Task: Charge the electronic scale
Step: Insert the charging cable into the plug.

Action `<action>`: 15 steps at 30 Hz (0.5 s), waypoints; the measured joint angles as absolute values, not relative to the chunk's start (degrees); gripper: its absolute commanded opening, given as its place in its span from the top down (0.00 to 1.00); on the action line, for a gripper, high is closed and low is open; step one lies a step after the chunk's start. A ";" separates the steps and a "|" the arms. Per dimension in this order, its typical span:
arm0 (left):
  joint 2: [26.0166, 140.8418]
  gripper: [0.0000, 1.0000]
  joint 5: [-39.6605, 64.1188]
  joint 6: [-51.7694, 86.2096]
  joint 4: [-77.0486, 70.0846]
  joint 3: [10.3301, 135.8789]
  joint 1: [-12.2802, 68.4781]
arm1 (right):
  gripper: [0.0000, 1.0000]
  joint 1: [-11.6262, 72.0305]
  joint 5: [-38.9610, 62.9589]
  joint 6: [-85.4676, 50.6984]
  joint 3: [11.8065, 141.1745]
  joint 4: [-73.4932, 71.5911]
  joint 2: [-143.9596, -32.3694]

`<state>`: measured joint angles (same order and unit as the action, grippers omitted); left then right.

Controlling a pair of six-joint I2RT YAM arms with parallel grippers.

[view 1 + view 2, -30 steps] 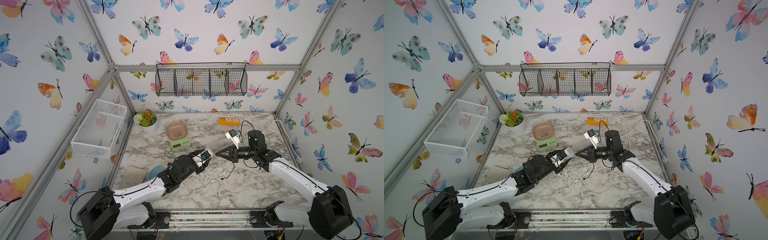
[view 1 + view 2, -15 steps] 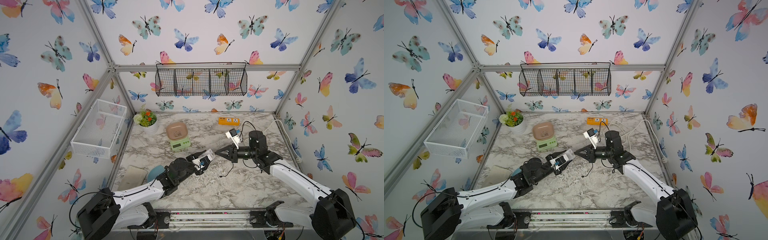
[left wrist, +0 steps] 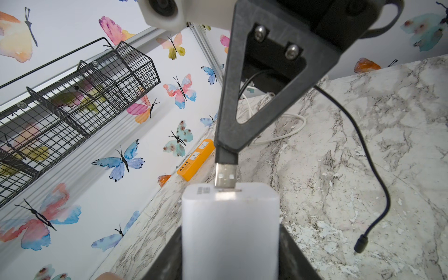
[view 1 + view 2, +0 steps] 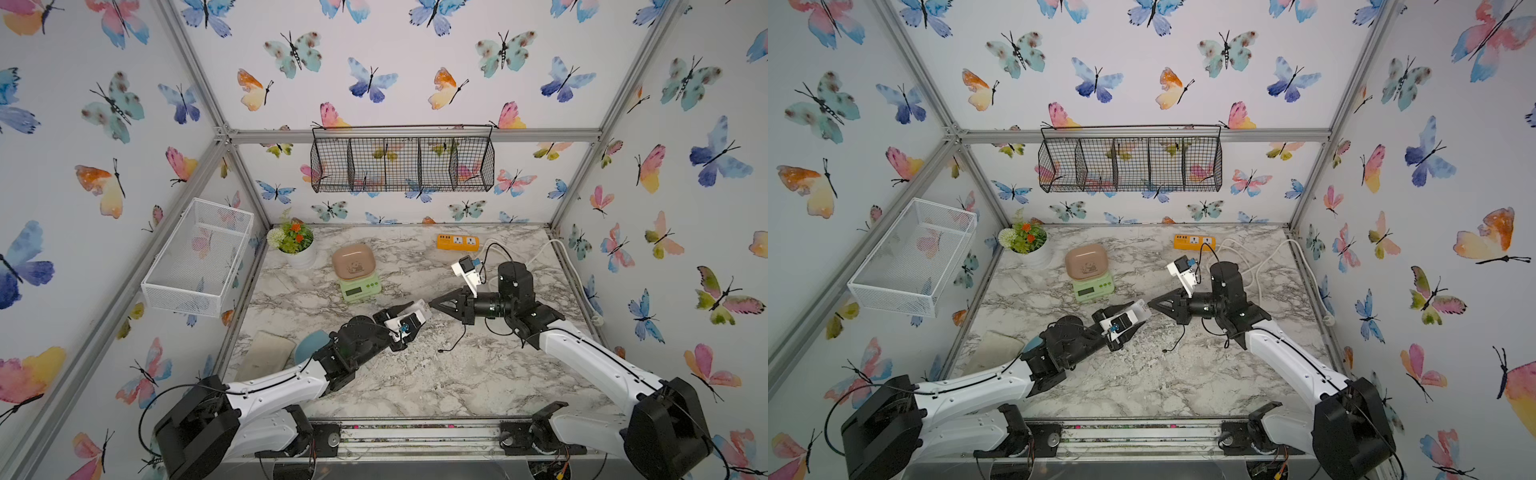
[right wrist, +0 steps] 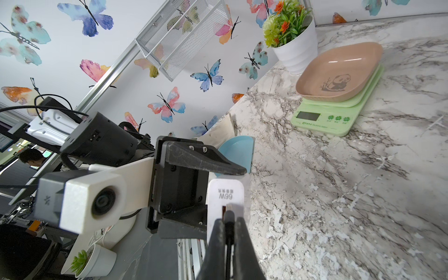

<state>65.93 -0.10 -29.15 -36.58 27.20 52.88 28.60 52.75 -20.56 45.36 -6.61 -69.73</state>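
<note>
Your right tool (image 4: 432, 303) pinches USB plug (image 3: 225, 175), left tool (image 4: 409, 313) clamps charger (image 3: 230, 230). Beyond them, electronic scale (image 5: 324, 121) looks light: brace its base.

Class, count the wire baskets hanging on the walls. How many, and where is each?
2. A black basket hangs on the back wall; a white basket hangs on the side wall near the potted plant. No others show.
</note>
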 measured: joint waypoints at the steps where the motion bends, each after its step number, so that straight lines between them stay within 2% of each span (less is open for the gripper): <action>1: 66.04 0.84 -0.12 -29.12 -36.62 27.20 52.88 | 0.98 28.64 52.62 -20.56 45.36 -6.66 -69.73; 15: 66.92 0.85 -1.39 -29.08 -37.39 27.22 52.88 | 0.98 29.30 51.40 -20.58 44.51 -6.83 -69.76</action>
<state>66.92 -1.39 -29.08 -37.39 27.22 52.88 29.30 51.40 -20.58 44.51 -6.83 -69.76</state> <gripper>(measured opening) 0.503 0.080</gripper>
